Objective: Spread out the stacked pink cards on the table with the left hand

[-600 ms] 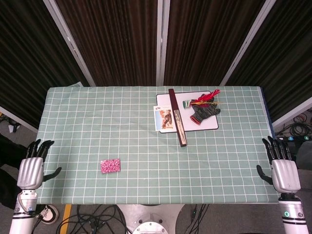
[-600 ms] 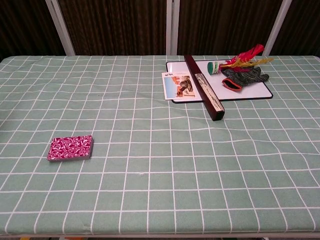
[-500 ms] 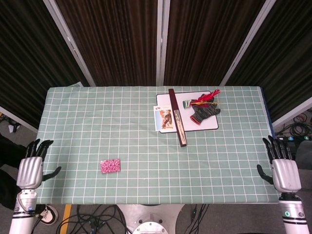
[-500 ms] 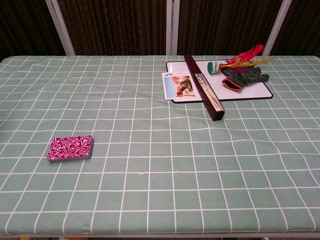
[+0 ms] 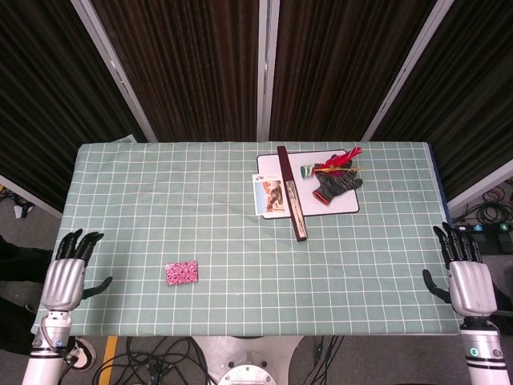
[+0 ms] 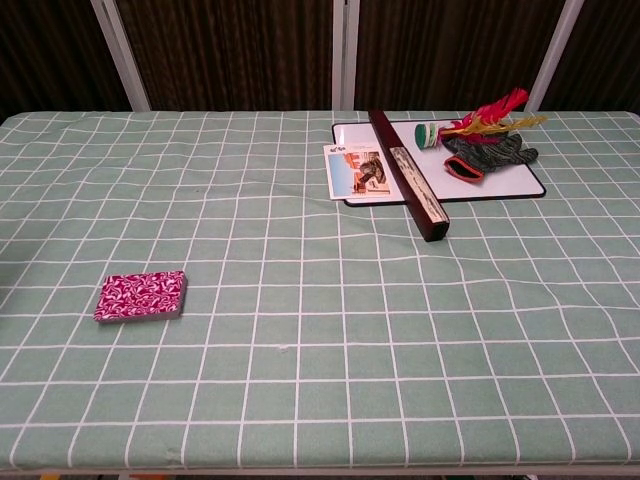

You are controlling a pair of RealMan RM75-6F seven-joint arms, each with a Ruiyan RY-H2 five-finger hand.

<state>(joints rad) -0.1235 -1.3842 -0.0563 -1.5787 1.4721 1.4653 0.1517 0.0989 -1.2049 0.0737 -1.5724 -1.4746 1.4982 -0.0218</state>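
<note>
Green grid-cloth desk [image 5: 240, 184], dark curtains behind. Stacked pink cards [image 5: 181, 273] lie at 7 o'clock, neat, near front edge, bare cloth all around. Left hand [image 5: 64, 277] over desk's left edge at 8 o'clock, fingers spread, holding nothing. Right hand [image 5: 467, 281] off right edge at 4 o'clock, fingers spread, holding nothing. White board [image 5: 346, 204], dark long box [image 5: 292, 194], glove [image 5: 337, 186] at 1 o'clock.

- No text, brand, number or sign can be read in either view.
- The picture card [image 6: 360, 172] on the white board's left end has a small dark mark and some print at its top edge, too small to read.
- The dark long box [image 6: 410, 178] has a pale strip along its side with no legible writing.
- The pink cards [image 6: 141, 296] show only a swirl pattern.
</note>
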